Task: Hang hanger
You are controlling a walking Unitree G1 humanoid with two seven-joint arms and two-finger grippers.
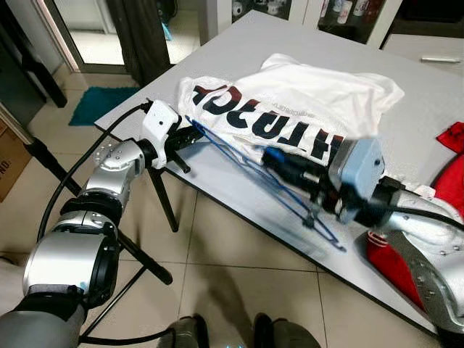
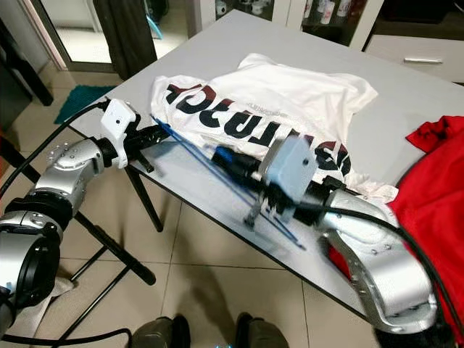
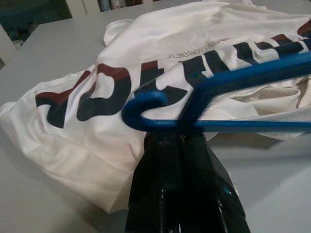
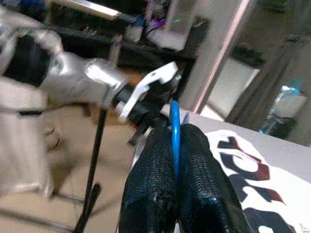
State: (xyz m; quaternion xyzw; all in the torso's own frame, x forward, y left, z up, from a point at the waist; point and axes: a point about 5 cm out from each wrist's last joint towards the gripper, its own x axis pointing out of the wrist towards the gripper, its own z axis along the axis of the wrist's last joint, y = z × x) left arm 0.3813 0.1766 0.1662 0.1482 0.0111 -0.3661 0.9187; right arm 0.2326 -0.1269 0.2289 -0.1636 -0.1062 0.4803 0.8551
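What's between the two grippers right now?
The blue hanger spans from left gripper to right gripper, along the white T-shirt's edge, in both eye views.

Two silver, rounded arm shells with black joint rings are seen. Behind the black fingers (image 3: 182, 194) of the left gripper (image 1: 194, 133) a white wrist block is mounted; behind the right gripper (image 1: 274, 158), a grey-blue one. Black cables are routed along both arms; the finger surface seems textured.
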